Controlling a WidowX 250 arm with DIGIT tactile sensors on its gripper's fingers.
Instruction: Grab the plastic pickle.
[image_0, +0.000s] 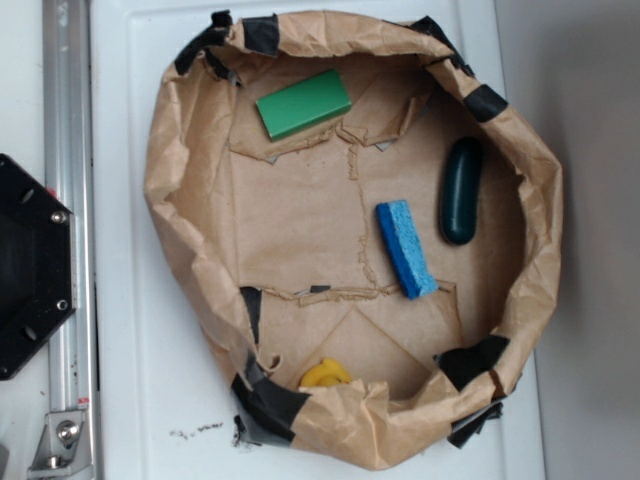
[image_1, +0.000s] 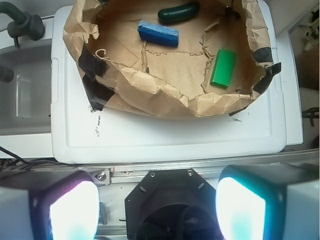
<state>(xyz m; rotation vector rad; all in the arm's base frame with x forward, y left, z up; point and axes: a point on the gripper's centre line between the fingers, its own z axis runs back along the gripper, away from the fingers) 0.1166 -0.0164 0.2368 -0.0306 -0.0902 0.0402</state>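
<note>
Exterior: I see the pickle (image_0: 461, 190) on the bag's (image_0: 190, 230) floor at right, close to the crumpled paper wall, long axis running top to bottom. It is dark green, glossy, capsule-shaped. The blue sponge (image_0: 406, 249), porous, lies just beside it on the left; a smooth green block (image_0: 303, 104) sits at upper left.

Wrist: pickle (image_1: 178, 12) far in the bag, long axis roughly left-right, right end tilted slightly farther. My gripper (image_1: 157, 210) has fingers (image_1: 75, 212) spread wide apart, holding nothing, well short of the bag.
</note>
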